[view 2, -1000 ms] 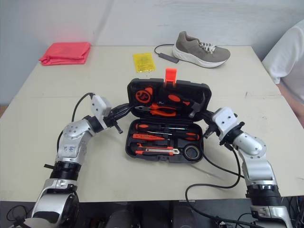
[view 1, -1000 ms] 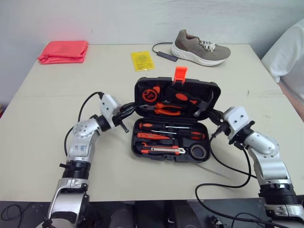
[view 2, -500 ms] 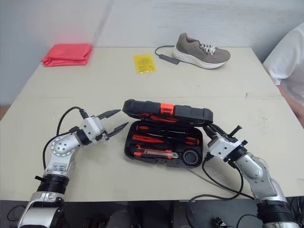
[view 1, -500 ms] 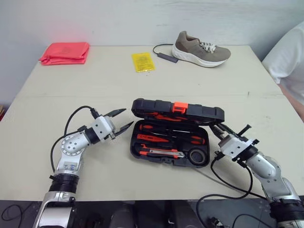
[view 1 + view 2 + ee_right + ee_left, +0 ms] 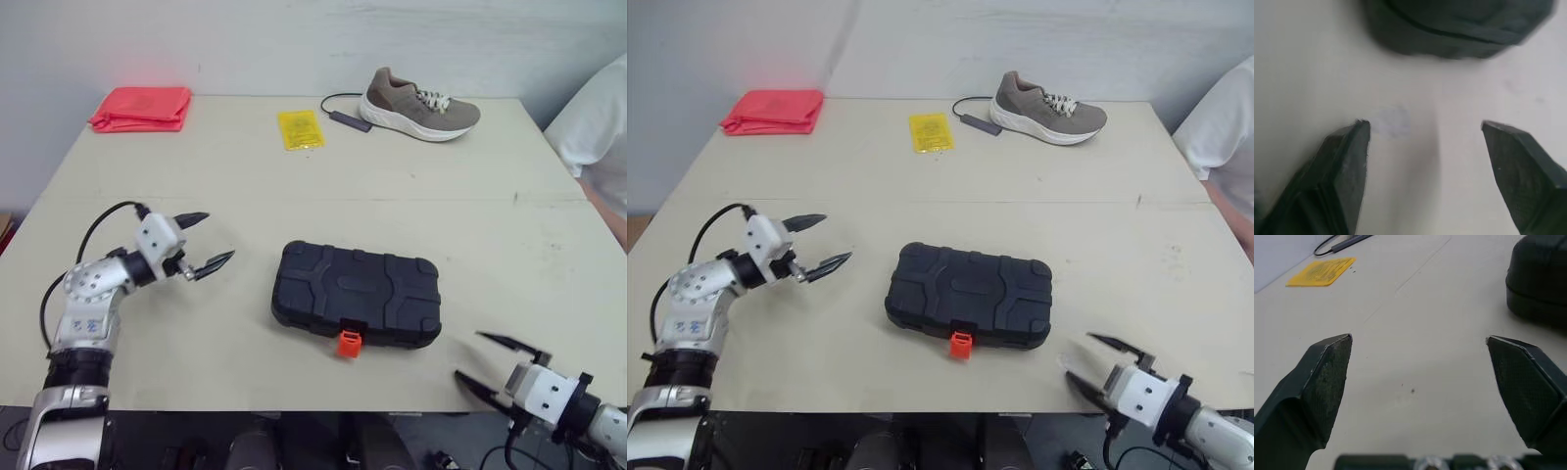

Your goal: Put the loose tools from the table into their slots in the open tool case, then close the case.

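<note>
Two grippers stand released, each empty and apart from the case. From the head camera, the case lies shut in the middle of the table, lid up. Its long axis runs from the robot's left to its right, with the right end turned a little nearer the robot. The orange latch sits on the long side that faces the robot. The lid is black with moulded ribs, and any marking on it is too small to tell. The left gripper hovers to the left of the case, its tips pointing toward the case's left end. The right gripper is at the near table edge, right of the latch, pointing toward the case's near right corner. Far across the table lie a yellow packet whose print cannot be read, a grey shoe, a red cloth and a thin cable. A white sleeve shows at the right edge.

From the left wrist, the two fingers are spread wide over bare table. A rounded corner of the case is beyond one tip, and the packet and cable lie farther off.

From the right wrist, the fingers are likewise wide apart. The case's dark side runs across just beyond them, blurred.
</note>
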`<action>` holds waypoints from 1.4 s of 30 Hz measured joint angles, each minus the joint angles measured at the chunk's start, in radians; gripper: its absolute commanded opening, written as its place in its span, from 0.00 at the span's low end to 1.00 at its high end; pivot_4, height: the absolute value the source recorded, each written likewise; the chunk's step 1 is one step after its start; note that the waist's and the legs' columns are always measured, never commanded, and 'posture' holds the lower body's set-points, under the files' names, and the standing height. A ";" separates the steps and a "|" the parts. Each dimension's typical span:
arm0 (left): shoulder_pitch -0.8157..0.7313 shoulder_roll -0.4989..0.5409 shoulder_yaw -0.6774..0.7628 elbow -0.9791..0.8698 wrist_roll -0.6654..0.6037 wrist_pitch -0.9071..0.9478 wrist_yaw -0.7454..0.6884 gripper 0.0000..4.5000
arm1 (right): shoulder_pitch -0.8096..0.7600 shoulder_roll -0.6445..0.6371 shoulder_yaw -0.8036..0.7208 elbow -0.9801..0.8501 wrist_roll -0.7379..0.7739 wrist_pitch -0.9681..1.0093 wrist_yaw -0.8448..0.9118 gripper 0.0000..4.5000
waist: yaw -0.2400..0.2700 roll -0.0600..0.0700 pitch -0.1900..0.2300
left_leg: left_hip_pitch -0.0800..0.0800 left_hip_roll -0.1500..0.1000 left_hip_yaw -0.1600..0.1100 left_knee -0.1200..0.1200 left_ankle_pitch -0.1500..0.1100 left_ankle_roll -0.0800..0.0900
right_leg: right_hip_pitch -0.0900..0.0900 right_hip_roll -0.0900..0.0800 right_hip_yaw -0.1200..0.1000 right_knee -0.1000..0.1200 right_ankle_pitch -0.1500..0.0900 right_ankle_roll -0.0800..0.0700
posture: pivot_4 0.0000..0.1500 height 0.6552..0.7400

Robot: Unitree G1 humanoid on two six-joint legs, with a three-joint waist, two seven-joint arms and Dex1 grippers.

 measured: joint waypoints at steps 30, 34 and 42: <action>-0.297 -0.203 -0.177 0.503 0.140 -0.144 -0.340 0.00 | -0.753 0.017 0.289 0.320 -0.074 0.357 0.208 0.00 | -0.020 -0.015 -0.004 | 0.005 0.000 0.001 0.002 -0.003 0.003 | 0.007 -0.002 -0.002 -0.005 0.002 0.001 | 1.00 1.00; -0.183 -0.174 -0.163 0.343 0.110 -0.085 -0.350 0.00 | -0.894 0.073 0.313 0.467 -0.121 0.326 0.203 0.00 | -0.022 -0.015 -0.003 | 0.005 0.002 0.002 0.002 -0.003 0.003 | 0.006 -0.002 -0.001 -0.004 0.002 0.001 | 1.00 1.00; 0.017 -0.184 -0.070 -0.015 -0.047 0.156 -0.247 0.00 | -1.042 0.206 0.301 0.681 -0.162 0.242 0.135 0.00 | -0.025 -0.012 -0.002 | 0.005 0.004 0.003 0.002 -0.003 0.001 | 0.005 -0.003 0.001 -0.002 0.001 0.000 | 1.00 1.00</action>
